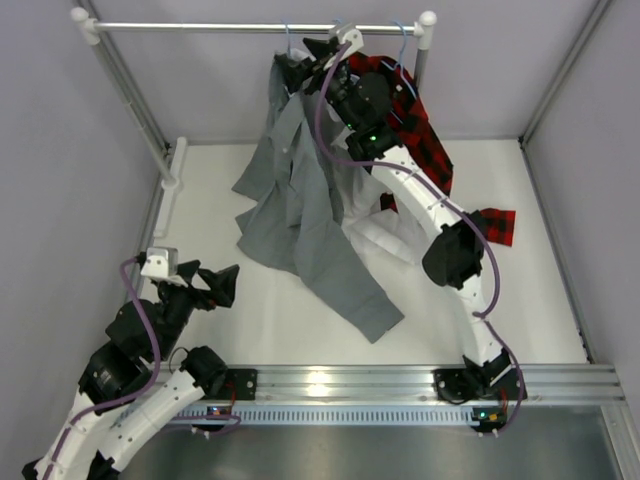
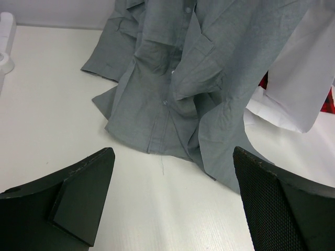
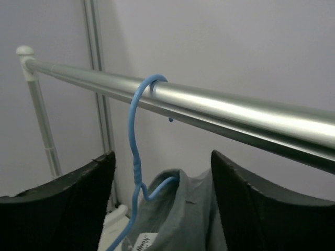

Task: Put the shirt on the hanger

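Where the rail (image 3: 235,107) crosses the back of the workspace, note a red-and-black plaid shirt (image 1: 428,135) and a white shirt (image 1: 385,238) hanging just right of the work point. The right arm reaches across in front of both. The white shirt's lower part lies on the table (image 1: 520,300), touching the grey fabric.

Check the right arm: it stretches from its base up to the rail, with the right gripper (image 1: 305,58) at the hook of the hanger (image 3: 137,151). Its jaws stand wide apart, one on each side of the hanger neck and the collar, and they grip nothing.

Check the left arm: it is folded low at the near left corner, well apart from the garments. The left gripper (image 1: 216,285) faces the cloth with jaws spread wide and nothing between them.

The shirt (image 1: 300,200) hangs from the hanger, whose hook sits over the rail. The blue wire passes inside the collar. The grey fabric drops in loose folds, its button placket visible, and its lower part and one sleeve spread over the table toward the near edge.
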Tool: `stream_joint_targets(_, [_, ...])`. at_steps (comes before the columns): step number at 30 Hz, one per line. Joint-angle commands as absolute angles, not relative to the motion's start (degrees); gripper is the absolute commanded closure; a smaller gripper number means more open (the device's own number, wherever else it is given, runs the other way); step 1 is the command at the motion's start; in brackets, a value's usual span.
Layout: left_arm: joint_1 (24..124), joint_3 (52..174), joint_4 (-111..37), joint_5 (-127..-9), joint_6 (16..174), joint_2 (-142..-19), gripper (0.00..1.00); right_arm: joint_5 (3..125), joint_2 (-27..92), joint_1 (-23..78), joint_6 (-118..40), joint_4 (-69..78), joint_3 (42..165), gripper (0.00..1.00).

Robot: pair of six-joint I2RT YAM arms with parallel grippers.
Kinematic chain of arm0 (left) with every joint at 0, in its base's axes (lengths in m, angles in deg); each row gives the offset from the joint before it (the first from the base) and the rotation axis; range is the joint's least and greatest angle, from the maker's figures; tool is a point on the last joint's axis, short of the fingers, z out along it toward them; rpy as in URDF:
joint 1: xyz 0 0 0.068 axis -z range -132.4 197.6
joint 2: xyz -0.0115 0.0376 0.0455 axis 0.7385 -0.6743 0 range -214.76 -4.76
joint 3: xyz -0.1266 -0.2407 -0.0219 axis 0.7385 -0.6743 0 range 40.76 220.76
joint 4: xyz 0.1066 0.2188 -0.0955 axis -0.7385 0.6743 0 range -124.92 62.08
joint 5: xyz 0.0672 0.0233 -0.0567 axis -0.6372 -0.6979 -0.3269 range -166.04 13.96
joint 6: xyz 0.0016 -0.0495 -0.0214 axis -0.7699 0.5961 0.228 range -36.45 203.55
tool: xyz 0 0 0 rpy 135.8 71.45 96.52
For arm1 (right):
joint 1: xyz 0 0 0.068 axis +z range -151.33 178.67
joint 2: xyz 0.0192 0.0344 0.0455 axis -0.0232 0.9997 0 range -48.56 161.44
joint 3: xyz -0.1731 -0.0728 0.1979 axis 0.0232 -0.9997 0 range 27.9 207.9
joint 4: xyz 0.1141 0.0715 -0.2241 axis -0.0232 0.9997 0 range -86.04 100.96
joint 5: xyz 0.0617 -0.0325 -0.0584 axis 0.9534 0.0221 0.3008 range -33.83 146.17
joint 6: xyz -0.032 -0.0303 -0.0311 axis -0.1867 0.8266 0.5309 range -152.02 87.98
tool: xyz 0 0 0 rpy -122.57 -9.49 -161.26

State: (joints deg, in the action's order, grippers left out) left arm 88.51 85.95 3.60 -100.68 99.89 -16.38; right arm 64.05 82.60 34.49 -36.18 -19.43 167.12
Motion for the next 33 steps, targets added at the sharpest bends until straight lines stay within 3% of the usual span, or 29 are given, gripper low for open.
stream_joint_targets(1, [87.9, 85.8, 0.7, -103.1, 99.5, -17.0, 0.02, 65.9, 75.3, 33.9, -35.1, -17.6, 165.6, 0.24])
stream_joint_targets(4, [86.4, 85.9, 0.7, -104.4, 99.9, -18.0, 0.02, 66.0, 71.6, 33.9, -34.5, -16.5, 162.7, 0.01])
stream_joint_targets(12, [77.8, 86.3, 0.8, -104.2, 100.2, -20.3, 0.02, 68.2, 64.3, 34.1, -33.9, -10.1, 161.2, 0.01])
stream_joint_targets(19, [74.2, 86.6, 0.8, -107.2, 101.1, -22.2, 0.02, 62.4, 52.1, 36.4, -32.5, 9.0, 156.7, 0.01])
stream_joint_targets(26, [64.4, 87.2, 0.9, -105.8, 102.2, -28.5, 0.02, 44.2, 23.9, 37.0, -29.5, 15.6, 119.4, 0.01])
stream_joint_targets(33, [63.3, 87.3, 0.8, -106.4, 101.6, -31.8, 0.02, 17.6, -1.8, 36.9, -28.9, 27.5, 99.9, 0.01])
